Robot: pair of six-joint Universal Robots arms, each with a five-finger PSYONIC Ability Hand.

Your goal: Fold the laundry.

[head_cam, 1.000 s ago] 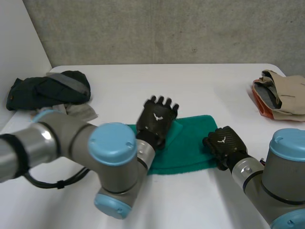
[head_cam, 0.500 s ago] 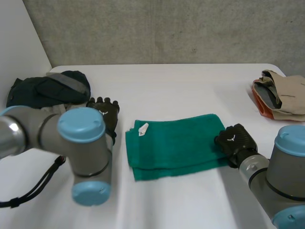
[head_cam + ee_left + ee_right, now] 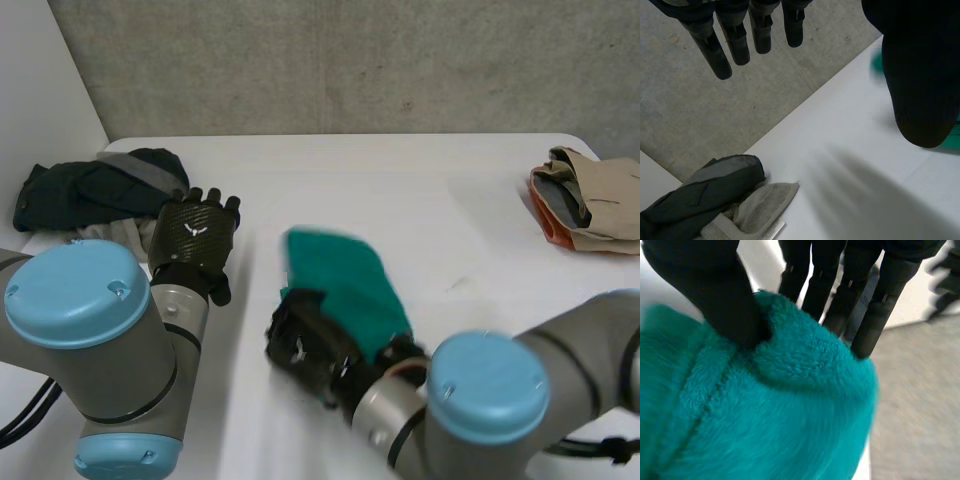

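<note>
My right hand (image 3: 303, 345) is in the middle of the table, shut on a green towel (image 3: 345, 283). The towel is lifted and bunched over that hand, and its far end reaches toward the back. In the right wrist view the thumb (image 3: 710, 290) presses into the fluffy towel (image 3: 765, 415) against straight fingers behind it. My left hand (image 3: 195, 235) is held up to the left of the towel, open and empty. In the left wrist view its straight fingers (image 3: 740, 35) are spread apart from the thumb (image 3: 920, 80).
A pile of dark clothes (image 3: 100, 185) lies at the back left on a grey towel (image 3: 760, 207), close to my left hand. Folded beige and orange garments (image 3: 590, 200) sit at the right edge. A concrete wall rises behind the table.
My right hand swept from the towel's right edge to the left, carrying that edge up and over. The flat towel is now bunched. My left arm moved left and rose a little.
</note>
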